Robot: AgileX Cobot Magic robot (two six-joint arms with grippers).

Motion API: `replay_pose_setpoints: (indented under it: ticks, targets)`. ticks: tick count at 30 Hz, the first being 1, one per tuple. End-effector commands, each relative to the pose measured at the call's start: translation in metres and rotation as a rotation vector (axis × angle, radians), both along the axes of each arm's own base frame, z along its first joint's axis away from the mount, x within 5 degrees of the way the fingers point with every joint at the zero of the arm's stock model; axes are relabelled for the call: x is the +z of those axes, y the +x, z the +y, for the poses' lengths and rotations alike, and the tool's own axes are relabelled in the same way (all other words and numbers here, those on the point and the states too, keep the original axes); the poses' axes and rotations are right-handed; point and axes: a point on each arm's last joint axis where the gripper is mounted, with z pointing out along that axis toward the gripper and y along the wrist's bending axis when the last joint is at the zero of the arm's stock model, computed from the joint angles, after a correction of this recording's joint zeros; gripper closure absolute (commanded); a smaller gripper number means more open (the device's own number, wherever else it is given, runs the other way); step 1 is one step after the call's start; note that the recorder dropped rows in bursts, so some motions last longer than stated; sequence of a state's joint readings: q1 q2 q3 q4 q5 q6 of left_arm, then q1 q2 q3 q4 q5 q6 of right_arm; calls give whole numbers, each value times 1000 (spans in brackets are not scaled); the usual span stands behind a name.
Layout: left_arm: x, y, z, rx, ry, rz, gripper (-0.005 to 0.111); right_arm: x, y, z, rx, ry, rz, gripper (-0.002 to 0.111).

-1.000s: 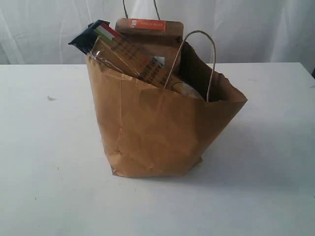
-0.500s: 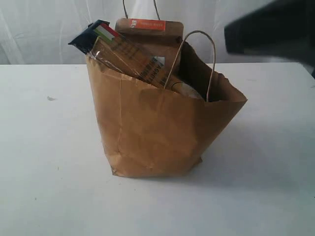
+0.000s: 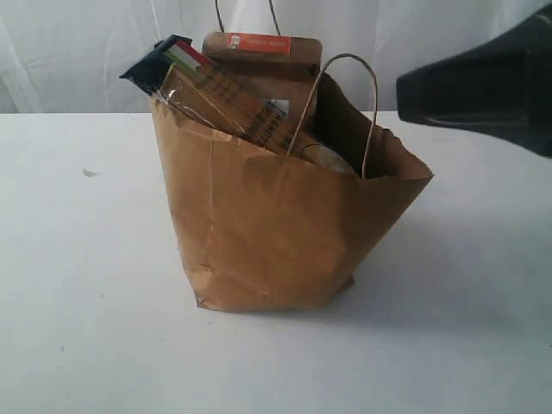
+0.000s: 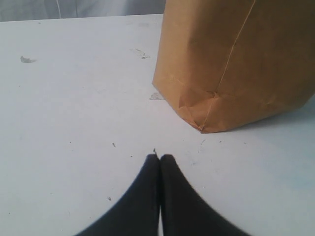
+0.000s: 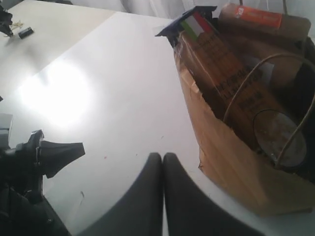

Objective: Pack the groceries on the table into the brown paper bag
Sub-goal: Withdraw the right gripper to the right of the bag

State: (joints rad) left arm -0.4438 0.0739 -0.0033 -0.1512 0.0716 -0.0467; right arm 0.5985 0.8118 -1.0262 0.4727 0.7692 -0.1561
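Exterior view: brown paper bag [image 3: 285,233] stands mid-tabletop [image 3: 86,302], spaghetti pack [image 3: 228,103] and brown kraft pouch [image 3: 263,65] poking out, left end effector [image 4: 160,158] and right end effector [image 5: 163,156] both closed, empty; packing looks done, next just retract clear.

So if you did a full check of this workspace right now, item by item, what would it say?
Surface: white table, a few small specks.
Job's things: bag stands on the table; spaghetti pack and pouch stick out of its top; a jar lid shows inside. No groceries seen loose.
Clutter: small dark bits far across the table.
Grippers: left gripper shut, empty, low near the bag's base; right gripper shut, empty, beside the bag's open top.
Cables: nothing seen.
Surroundings: white curtain behind.
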Motion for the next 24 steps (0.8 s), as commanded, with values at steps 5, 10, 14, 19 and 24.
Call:
replay_pose_setpoints:
  ticks: [5,10,14,19,24]
  targets:
    - [-1,0,0,2,0,3,107,-72,5,-14,-174,59,-3,108]
    - [-1,0,0,2,0,3,107,-117,-16,-47,-330,108,-138,108]
    - [-1,0,0,2,0,3,107,-144,-34,-66,-418,94,-255,108]
    - [-1,0,0,2,0,3,107,-170,-45,-78,-510,96,-323,108]
    - [-1,0,0,2,0,3,107,-191,-50,-84,-574,94,-340,108]
